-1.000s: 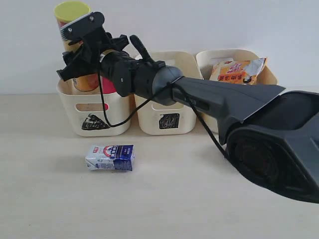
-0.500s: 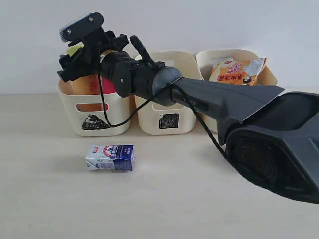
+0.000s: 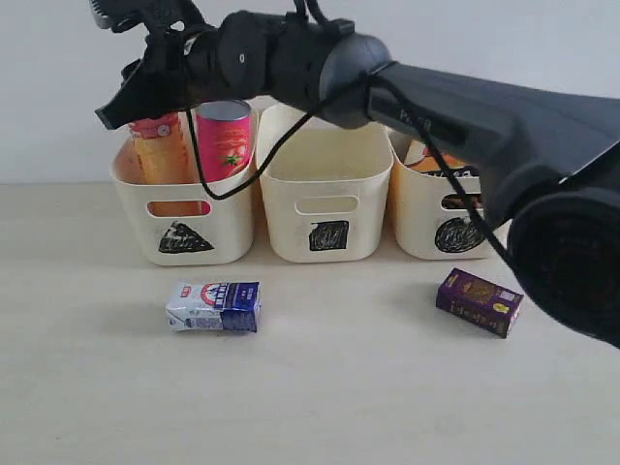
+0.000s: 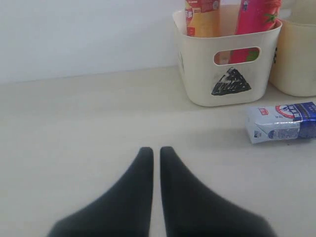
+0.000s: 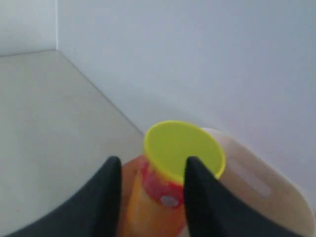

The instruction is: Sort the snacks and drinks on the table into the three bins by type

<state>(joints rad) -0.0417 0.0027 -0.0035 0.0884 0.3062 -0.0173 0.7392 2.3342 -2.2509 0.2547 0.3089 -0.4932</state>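
Observation:
Two chip tubes stand in the triangle bin [image 3: 184,208]: the yellow-orange tube [image 3: 160,155] and the pink tube [image 3: 225,136]. My right gripper [image 3: 121,105] hovers open just above the yellow-orange tube [image 5: 158,197], its fingers either side of the yellow lid [image 5: 183,148] without pinching it. On the table lie the white-and-blue carton [image 3: 213,306] and the purple carton [image 3: 479,302]. The square bin [image 3: 325,194] shows nothing inside. An orange noodle bag [image 3: 426,161] peeks from the circle bin [image 3: 446,223]. My left gripper [image 4: 152,149] is shut and well above bare table, away from the white-and-blue carton [image 4: 284,123].
The right arm [image 3: 436,87] stretches across above all three bins from the right. A white wall stands close behind the bins. The triangle bin [image 4: 232,74] and the edge of the square bin [image 4: 301,59] show in the left wrist view.
The right gripper lowered the yellow-orange tube into the triangle bin, let it go and rose. The arm lifted, uncovering the purple carton and the circle bin.

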